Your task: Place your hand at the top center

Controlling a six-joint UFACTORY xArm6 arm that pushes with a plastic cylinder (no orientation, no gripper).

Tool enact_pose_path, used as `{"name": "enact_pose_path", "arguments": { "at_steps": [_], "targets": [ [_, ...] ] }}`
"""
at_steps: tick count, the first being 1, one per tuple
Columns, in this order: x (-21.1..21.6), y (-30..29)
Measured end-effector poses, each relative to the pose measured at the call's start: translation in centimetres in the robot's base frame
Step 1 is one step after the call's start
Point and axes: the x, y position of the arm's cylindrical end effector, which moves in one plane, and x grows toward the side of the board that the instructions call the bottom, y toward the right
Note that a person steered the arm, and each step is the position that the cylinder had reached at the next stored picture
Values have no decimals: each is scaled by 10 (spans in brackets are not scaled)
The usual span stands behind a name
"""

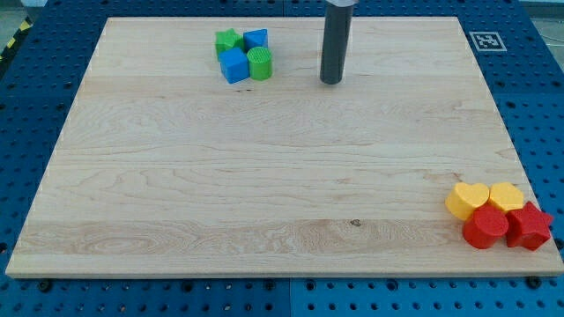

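Hand here was only my tip [331, 82], a rod end with nothing to open and nothing held. It stood on the table [264, 194] near the top edge, slightly to the view's right of the middle. Just to its left lay a green star [228, 40], blue blocks [234, 65] and a green cylinder [260, 63]. Around the tip the wood was free.
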Motion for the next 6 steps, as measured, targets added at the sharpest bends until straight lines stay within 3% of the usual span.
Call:
{"name": "enact_pose_path", "arguments": {
  "at_steps": [1,2,4,5,6],
  "targets": [
    [-29,4],
    [-86,3],
    [-132,-52],
    [-116,22],
    [-59,108]
  ]
}}
